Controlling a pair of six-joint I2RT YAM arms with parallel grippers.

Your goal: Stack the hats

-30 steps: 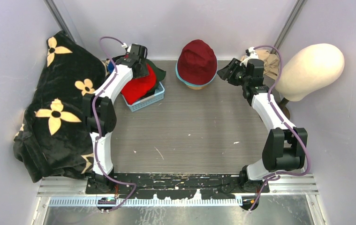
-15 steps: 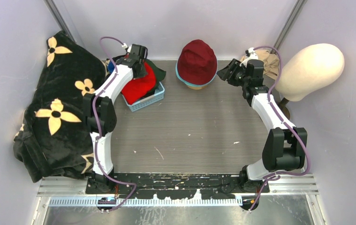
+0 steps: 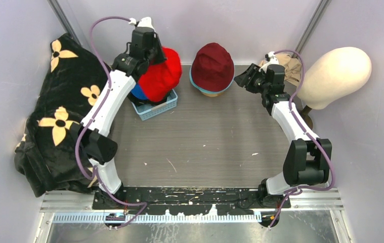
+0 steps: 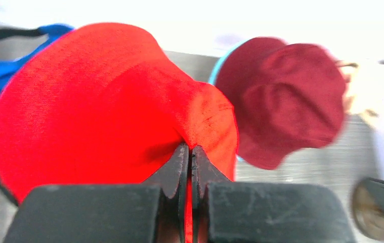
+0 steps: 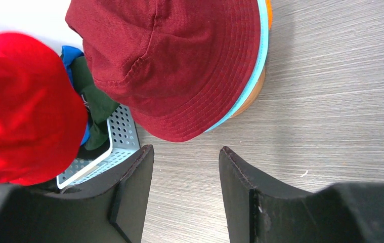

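Observation:
My left gripper [image 4: 190, 151] is shut on a bright red hat [image 3: 160, 74], pinching a fold of its fabric [image 4: 200, 116] and holding it up above the blue basket [image 3: 157, 110]. A blue cap [image 5: 72, 55] and a dark green cap [image 5: 92, 101] still lie in that basket. At the back centre stands a stack: a dark red bucket hat [image 3: 212, 65] over a teal one [image 5: 260, 48] and an orange one [image 5: 268, 10]. My right gripper [image 5: 185, 154] hangs open just right of the stack, above bare table, nothing between its fingers.
A black blanket with cream flowers [image 3: 60, 119] covers the left side. A cream head-shaped form [image 3: 337, 75] stands at the right, with a beige cloth [image 3: 292, 68] behind the right arm. Grey walls close in the back and sides.
The left gripper shut on the bright red hat in the basket, and the arm lifted it up and slightly right. The right arm did not move.

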